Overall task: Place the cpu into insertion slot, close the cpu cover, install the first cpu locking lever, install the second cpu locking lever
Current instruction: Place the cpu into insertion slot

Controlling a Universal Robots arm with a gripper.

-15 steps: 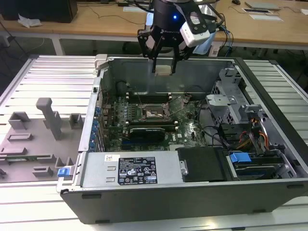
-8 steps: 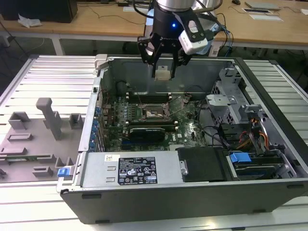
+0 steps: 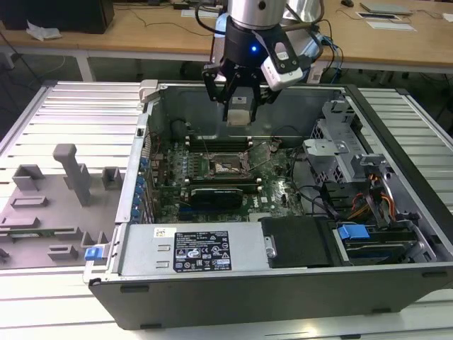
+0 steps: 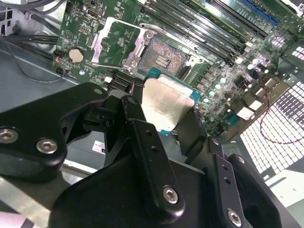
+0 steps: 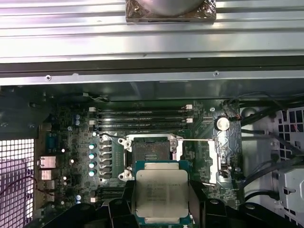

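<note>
- Above the motherboard (image 5: 71, 123), near the insertion slot (image 5: 148, 153), my gripper (image 4: 164, 118) clamps the cpu (image 5: 160, 192) by opposite edges.
- Light, stiff, fragile chip, I judge: hold edges only.

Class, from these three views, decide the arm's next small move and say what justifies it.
Probably bring the chip down toward the socket: the gripper holds it above the green board, the socket lies bare, and its cover stands flipped open.
</note>
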